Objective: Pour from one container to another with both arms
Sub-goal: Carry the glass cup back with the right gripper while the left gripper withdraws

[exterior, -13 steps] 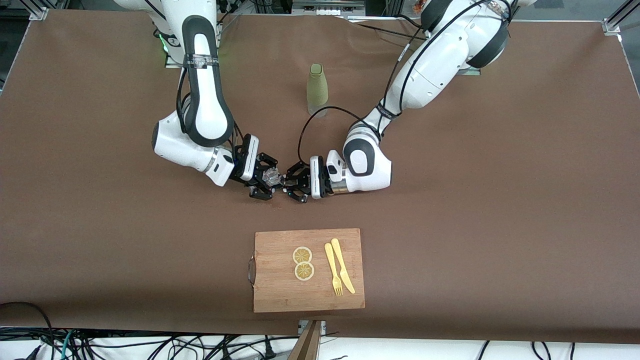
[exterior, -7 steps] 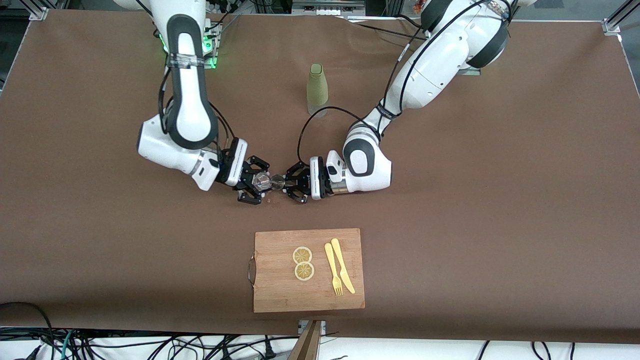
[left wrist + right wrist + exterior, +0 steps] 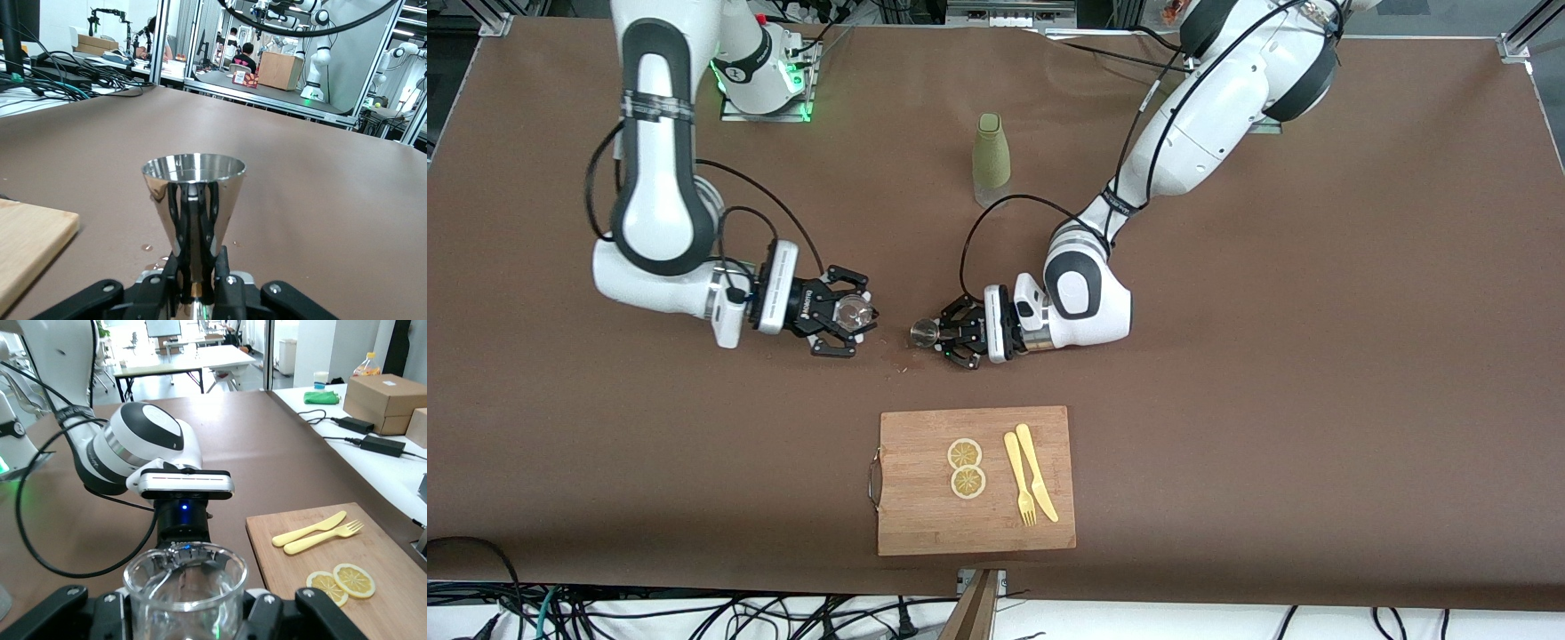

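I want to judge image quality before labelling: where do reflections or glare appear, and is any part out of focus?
Left wrist view: the steel jigger mirrors the end effector's fingers; background rather soft. Right wrist view: the glass cup is slightly blurred, with a blue light glinting above its rim. Front view: even lighting, soft shadows, green glow at the right arm's base.

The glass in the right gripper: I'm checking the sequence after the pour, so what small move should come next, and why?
Probably lower it and set it on the table. The right gripper holds the clear glass upright and apart from the left gripper, which holds the steel jigger upright too, with droplets on the table between them.
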Controlling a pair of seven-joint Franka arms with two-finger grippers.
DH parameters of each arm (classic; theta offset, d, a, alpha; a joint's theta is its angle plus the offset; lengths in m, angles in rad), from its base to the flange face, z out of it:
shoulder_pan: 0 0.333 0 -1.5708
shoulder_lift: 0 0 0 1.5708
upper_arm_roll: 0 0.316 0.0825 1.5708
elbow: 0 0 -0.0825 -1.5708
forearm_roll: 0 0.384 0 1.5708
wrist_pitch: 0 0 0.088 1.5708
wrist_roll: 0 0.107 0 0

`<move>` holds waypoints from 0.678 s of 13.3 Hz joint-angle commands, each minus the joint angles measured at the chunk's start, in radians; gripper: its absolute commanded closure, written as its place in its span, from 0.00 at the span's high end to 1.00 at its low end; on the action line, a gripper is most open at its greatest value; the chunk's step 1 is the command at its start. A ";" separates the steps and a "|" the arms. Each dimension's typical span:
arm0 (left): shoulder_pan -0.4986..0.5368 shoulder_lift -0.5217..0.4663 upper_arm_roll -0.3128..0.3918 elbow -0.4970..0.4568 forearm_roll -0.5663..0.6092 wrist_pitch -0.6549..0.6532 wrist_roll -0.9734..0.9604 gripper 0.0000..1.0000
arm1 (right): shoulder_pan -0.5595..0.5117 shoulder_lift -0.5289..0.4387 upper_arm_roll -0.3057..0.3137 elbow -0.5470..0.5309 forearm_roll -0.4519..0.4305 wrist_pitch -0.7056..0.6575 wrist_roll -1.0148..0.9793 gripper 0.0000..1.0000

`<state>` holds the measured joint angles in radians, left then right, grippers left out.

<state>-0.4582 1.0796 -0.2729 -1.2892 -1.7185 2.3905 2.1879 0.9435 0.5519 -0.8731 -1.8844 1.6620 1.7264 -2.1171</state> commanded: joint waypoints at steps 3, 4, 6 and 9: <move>0.117 -0.127 -0.005 -0.221 0.062 -0.121 0.102 0.00 | -0.159 -0.040 0.057 0.040 -0.077 -0.134 0.020 0.17; 0.142 -0.141 -0.003 -0.251 0.063 -0.173 0.128 0.00 | -0.198 -0.040 0.075 0.059 -0.102 -0.157 0.019 0.17; 0.186 -0.187 -0.003 -0.329 0.063 -0.206 0.150 0.00 | -0.302 -0.040 0.136 0.077 -0.149 -0.195 0.003 0.17; 0.242 -0.248 -0.002 -0.412 0.063 -0.208 0.173 0.00 | -0.449 -0.021 0.212 0.102 -0.228 -0.238 -0.061 0.17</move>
<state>-0.2530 0.9277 -0.2687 -1.5872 -1.6664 2.1911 2.3260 0.5871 0.5345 -0.7216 -1.8028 1.4792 1.5233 -2.1426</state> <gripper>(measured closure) 0.780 0.824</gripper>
